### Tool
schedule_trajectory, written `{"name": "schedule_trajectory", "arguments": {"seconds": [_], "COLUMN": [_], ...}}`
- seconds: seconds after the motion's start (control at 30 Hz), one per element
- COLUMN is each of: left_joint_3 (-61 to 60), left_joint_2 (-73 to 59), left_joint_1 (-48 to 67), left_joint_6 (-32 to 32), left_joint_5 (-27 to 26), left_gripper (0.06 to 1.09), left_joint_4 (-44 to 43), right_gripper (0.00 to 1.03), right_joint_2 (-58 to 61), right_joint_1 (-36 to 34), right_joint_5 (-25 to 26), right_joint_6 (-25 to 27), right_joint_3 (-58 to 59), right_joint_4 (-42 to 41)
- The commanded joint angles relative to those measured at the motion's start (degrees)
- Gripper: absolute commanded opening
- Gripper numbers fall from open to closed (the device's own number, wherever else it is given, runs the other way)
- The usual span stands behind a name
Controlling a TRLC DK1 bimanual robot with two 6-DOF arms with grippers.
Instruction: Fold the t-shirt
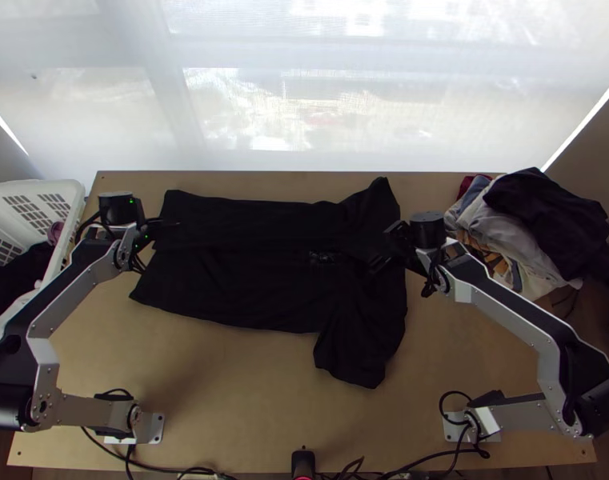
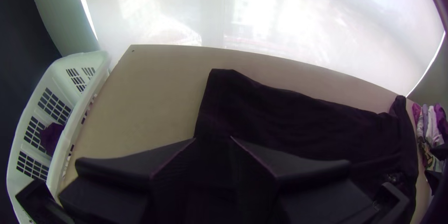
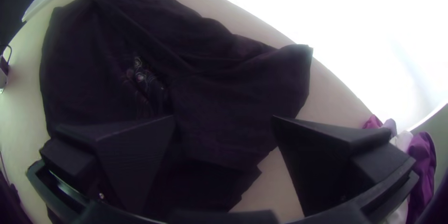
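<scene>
The black t-shirt (image 1: 248,280) lies across the table's middle, its far strip folded over the body, with one sleeve toward the near edge and a small print near the right. My left gripper (image 1: 173,225) is over the shirt's left end. In the left wrist view, this gripper (image 2: 213,138) has its fingertips a small gap apart above the dark cloth (image 2: 280,116). Over the shirt's right part is my right gripper (image 1: 386,245). The right wrist view has that gripper (image 3: 223,116) wide open, with the shirt (image 3: 224,84) beneath and beyond its fingers.
A white basket (image 1: 74,204) with clothes stands at the left edge. Piled clothes (image 1: 536,224) lie at the far right. Bare tabletop (image 1: 248,376) stretches along the near side, with cables by the arm bases.
</scene>
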State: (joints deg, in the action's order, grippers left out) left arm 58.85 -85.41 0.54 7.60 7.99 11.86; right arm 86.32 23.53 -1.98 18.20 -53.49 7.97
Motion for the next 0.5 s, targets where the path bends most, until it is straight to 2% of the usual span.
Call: {"name": "schedule_trajectory", "arguments": {"seconds": [0.0, 0.1, 0.2, 0.3, 0.47], "left_joint_3": [4.1, 4.0, 0.7, -4.4, -9.8], "left_joint_2": [4.6, 6.2, 7.8, 9.9, 12.8], "left_joint_1": [0.3, -0.8, -2.6, -4.1, -5.5], "left_joint_6": [1.2, -0.8, -4.4, -7.2, -7.5], "left_joint_5": [-0.2, -0.6, -0.6, -0.5, -0.4], "left_gripper": [0.59, 0.60, 0.60, 0.60, 0.60], "left_joint_4": [12.9, 21.2, 25.5, 26.3, 25.0], "right_gripper": [0.98, 0.98, 0.98, 0.98, 0.98], "right_joint_2": [-4.4, -7.0, -9.7, -12.0, -14.1], "right_joint_1": [0.2, 0.0, 0.0, 0.5, 1.8], "right_joint_5": [0.0, 0.1, 0.1, 0.0, 0.0], "right_joint_6": [-1.7, -1.7, -1.7, -1.8, -2.2], "right_joint_3": [-0.3, -0.2, -0.7, -1.6, -2.1], "right_joint_4": [2.5, 3.9, 5.8, 8.1, 11.0]}}
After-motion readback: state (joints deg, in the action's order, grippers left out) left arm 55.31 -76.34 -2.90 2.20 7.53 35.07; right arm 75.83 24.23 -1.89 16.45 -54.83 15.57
